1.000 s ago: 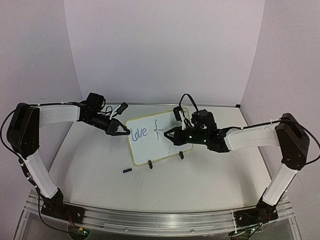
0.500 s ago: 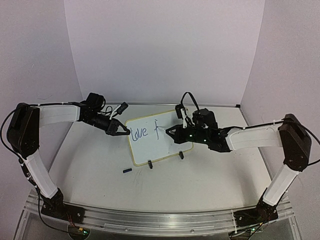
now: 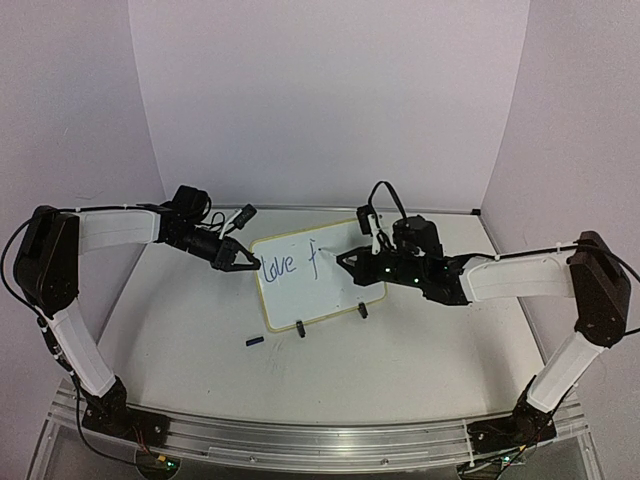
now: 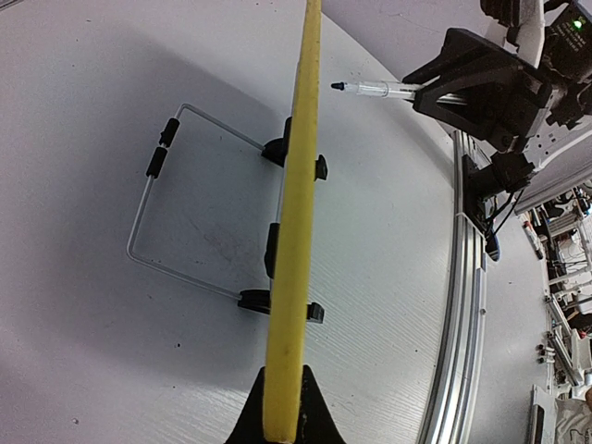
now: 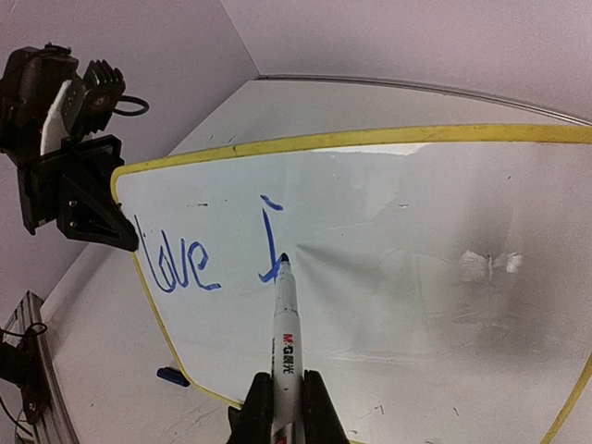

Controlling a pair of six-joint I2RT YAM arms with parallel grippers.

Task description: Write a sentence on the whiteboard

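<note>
Whiteboard [image 3: 312, 300] yellow-rimmed; sentence [image 5: 190, 264]: blue "love" plus stroke. Left gripper [image 3: 245, 263] clamps its edge, right gripper [image 5: 287, 393] grasps marker [image 5: 285, 328]. Left wrist alone shows wire stand [image 4: 155, 163].

Plain pale lilac back wall [image 3: 330, 100] fills upper centre of top view. Same-coloured left side wall [image 3: 60, 100] and right side wall [image 3: 590, 120] at frame edges. White matte tabletop [image 3: 400, 370] in lower half, evenly lit, soft shadows. Ribbed aluminium rail [image 3: 320, 440] along bottom edge.
</note>
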